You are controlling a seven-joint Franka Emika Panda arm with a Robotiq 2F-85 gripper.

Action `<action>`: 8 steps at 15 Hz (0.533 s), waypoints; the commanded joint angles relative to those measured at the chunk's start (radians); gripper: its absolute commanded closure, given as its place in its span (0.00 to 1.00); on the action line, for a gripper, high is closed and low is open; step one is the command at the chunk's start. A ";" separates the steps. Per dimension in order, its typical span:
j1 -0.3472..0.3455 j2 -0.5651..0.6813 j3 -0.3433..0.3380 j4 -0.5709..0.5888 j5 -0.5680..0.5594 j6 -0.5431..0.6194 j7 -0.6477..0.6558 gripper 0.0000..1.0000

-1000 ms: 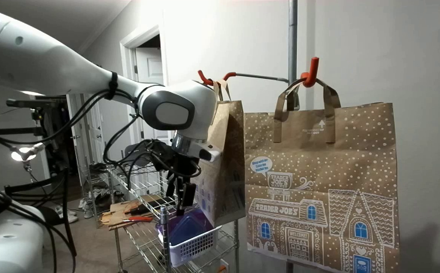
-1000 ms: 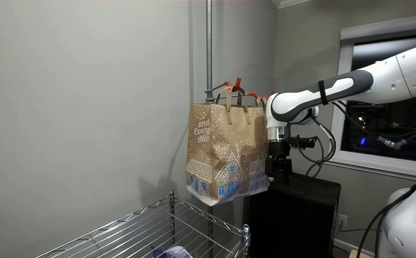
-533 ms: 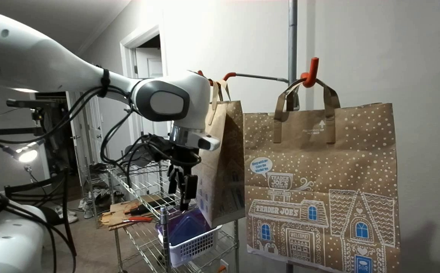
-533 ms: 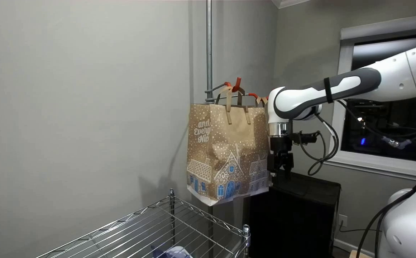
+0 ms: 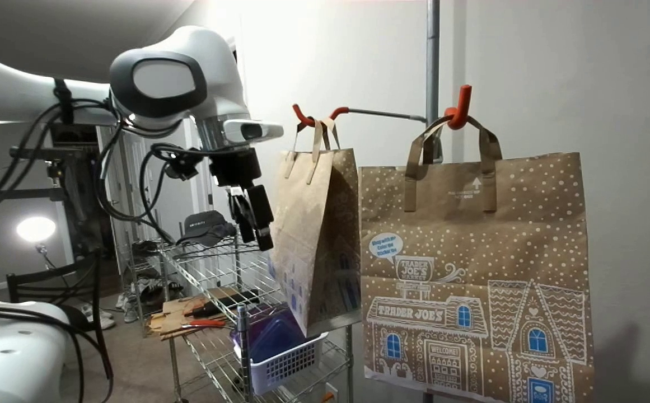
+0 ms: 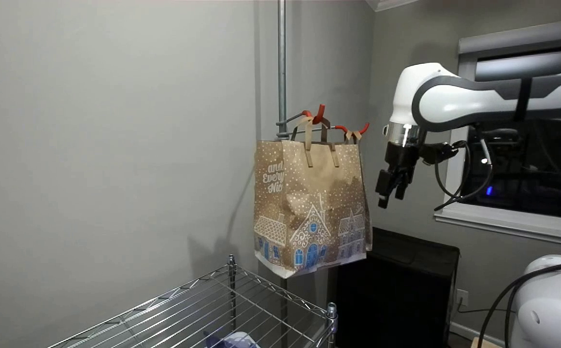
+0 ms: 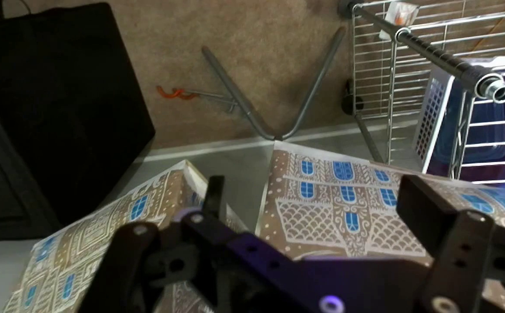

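Note:
My gripper point(image 5: 255, 238) is empty. In the wrist view its two black fingers point(image 7: 317, 202) stand wide apart with nothing between them. It points down, above and beside a brown paper bag with white prints point(image 5: 308, 229). That bag hangs by its handles on a red-tipped hook point(image 5: 304, 116). A second brown paper bag point(image 5: 473, 257) hangs on another red-tipped hook point(image 5: 460, 109). In an exterior view the gripper point(image 6: 390, 198) is clearly apart from the bags, and one bag point(image 6: 309, 208) mostly hides the other. Both bags' printed sides, one left point(image 7: 91, 243) and one right point(image 7: 356, 208), show in the wrist view.
A grey metal pole point(image 5: 433, 61) carries the hooks. A wire shelf point(image 6: 188, 309) stands near the bags. A white basket point(image 5: 285, 366) with purple and blue bins and a dark cap point(image 5: 204, 226) are on shelving. A black box-like object point(image 6: 406, 290) stands below the arm.
The arm has lifted and drawn back from the bags, leftward in one exterior picture and rightward in another. The nearer bag and its hook, partly covered before, now show fully. The bags have shifted slightly.

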 commanded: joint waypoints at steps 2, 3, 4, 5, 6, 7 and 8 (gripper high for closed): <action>-0.047 -0.093 0.023 -0.002 -0.104 0.077 0.042 0.00; -0.055 -0.094 0.034 0.016 -0.138 0.098 0.044 0.00; -0.061 -0.096 0.041 0.026 -0.169 0.115 0.041 0.00; -0.068 -0.090 0.051 0.043 -0.206 0.145 0.039 0.00; -0.074 -0.084 0.056 0.059 -0.235 0.180 0.043 0.00; -0.079 -0.068 0.057 0.086 -0.260 0.206 0.041 0.00; -0.083 -0.059 0.056 0.100 -0.277 0.237 0.042 0.00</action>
